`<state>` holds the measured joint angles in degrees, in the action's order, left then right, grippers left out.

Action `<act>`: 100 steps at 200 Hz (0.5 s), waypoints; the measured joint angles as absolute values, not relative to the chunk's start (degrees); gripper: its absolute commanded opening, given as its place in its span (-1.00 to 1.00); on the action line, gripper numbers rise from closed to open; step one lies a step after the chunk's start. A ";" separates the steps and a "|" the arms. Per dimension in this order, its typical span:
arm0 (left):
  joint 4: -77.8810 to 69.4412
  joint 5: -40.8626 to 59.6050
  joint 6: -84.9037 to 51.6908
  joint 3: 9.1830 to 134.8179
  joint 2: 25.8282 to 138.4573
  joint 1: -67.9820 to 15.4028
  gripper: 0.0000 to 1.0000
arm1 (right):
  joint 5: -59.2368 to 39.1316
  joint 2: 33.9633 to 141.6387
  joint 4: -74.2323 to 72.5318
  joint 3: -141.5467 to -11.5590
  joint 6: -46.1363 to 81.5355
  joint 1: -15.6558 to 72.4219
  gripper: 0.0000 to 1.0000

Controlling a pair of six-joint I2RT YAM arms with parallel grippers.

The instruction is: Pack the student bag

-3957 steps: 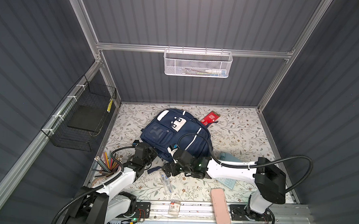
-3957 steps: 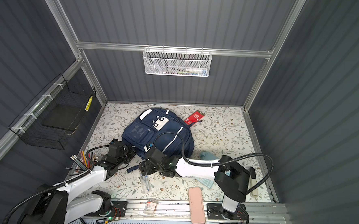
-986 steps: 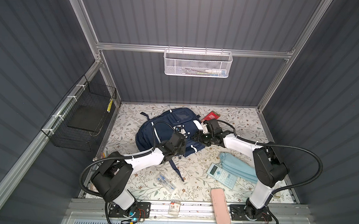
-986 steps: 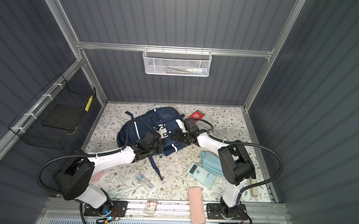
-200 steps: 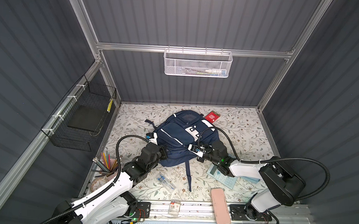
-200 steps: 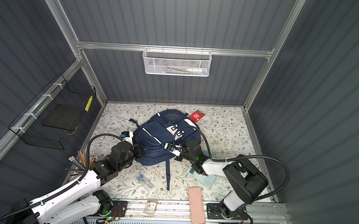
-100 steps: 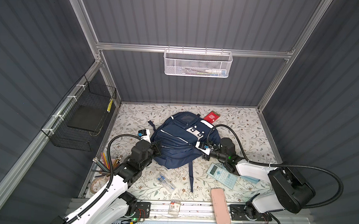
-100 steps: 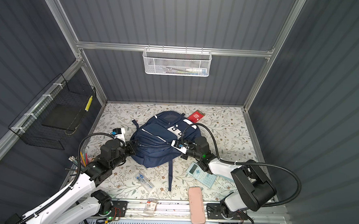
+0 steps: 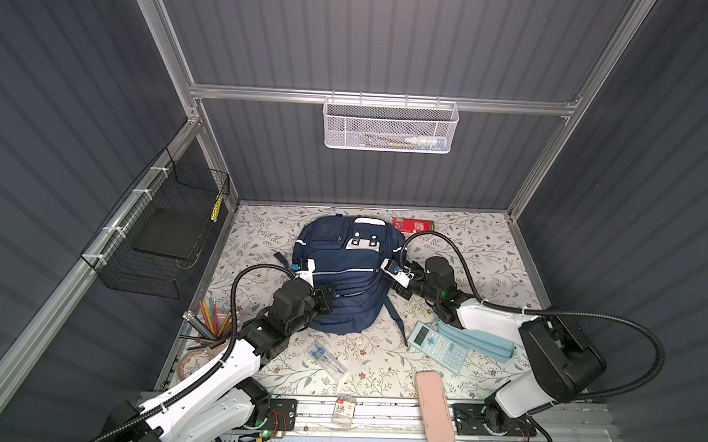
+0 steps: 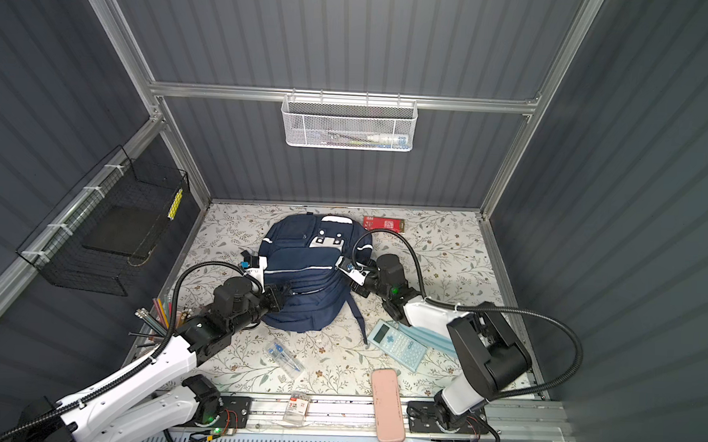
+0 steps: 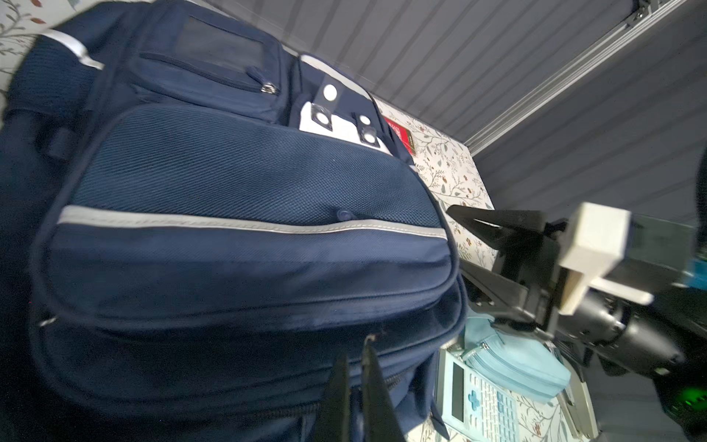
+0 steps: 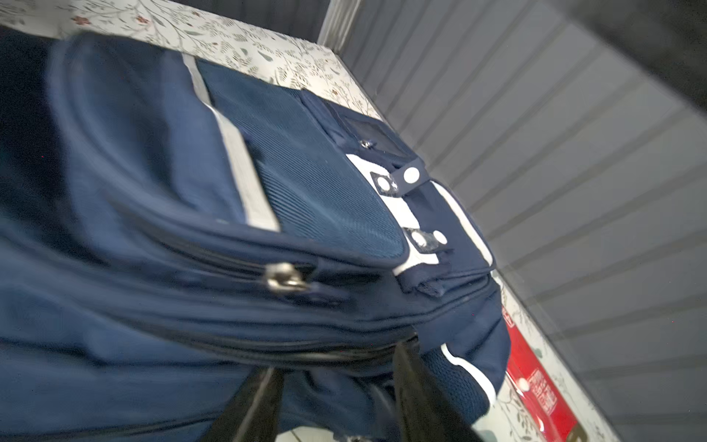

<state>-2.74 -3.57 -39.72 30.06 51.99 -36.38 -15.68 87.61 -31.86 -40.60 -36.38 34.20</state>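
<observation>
Now the left gripper (image 11: 355,354) pinches the student bag (image 11: 229,191); the right gripper (image 11: 459,239) stands parted beside it.

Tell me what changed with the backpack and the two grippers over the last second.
The right gripper opened and let go of the backpack, whose top end swung slightly left. The left gripper stayed shut on its lower edge. The calculator and pouch did not move.

Navy student bag (image 9: 341,271) (white stripes), floral-patterned table (image 9: 500,246).
</observation>
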 measured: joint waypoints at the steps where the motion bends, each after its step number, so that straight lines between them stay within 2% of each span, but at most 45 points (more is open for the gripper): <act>1: -2.98 -3.51 -39.81 30.06 52.14 -36.40 -1.00 | -15.59 87.37 -31.75 -40.56 -36.47 34.39 0.04; 48: -7.03 -1.67 -41.19 30.17 55.86 -36.45 -1.00 | -15.64 79.77 -25.15 -40.21 -40.66 43.59 0.04; 100: -9.34 -0.14 -43.18 30.59 57.14 -36.45 -1.00 | -16.69 87.07 -22.31 -44.49 -42.28 47.35 -0.03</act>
